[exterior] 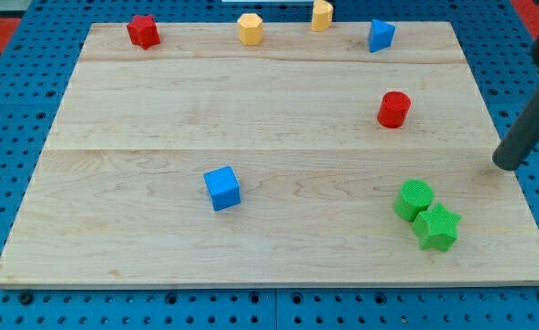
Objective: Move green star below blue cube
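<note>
**Q:** Where does the green star-shaped block lie on the pale wooden table?

**A:** Near the view's bottom right corner. It touches a green cylindrical block, which sits just up and to the view's left of it.

**Q:** And where is it relative to the arm?

**A:** The arm carries no gripper, so nothing is spread or pinching; it ends in a straight dark rod entering from the view's right edge. My tip rests near the table's right edge, up and to the view's right of the green star, apart from it and touching no block.

**Q:** Where is the blue cube-shaped block?

**A:** Left of centre in the lower half of the table, well apart from the green star, which lies far to its right and slightly lower.

**Q:** What else stands on the table?

**A:** A red cylindrical block at right of centre. Along the view's top edge, from left to right: a red star-shaped block, a yellow hexagonal block, a second yellow block whose shape is unclear, and a blue triangular block.
</note>
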### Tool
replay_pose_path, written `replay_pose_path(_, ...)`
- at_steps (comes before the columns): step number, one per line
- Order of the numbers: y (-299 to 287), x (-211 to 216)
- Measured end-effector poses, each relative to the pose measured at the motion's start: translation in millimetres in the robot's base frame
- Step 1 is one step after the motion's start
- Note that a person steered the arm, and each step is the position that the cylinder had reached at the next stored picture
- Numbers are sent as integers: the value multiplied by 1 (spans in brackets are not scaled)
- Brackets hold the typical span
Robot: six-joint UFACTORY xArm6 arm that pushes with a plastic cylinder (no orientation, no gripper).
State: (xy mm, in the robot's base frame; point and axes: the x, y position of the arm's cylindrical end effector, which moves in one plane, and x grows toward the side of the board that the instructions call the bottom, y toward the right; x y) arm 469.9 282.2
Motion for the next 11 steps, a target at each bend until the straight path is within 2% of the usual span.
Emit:
replay_pose_path(3, -17, 0)
replay_pose_path(5, -17, 53)
replay_pose_path(6, -55, 85)
replay_pose_path(7, -154, 107)
replay_pose_path(9, -163, 119)
replay_pose_path(10, -194, 137)
replay_pose_path(11, -256, 133)
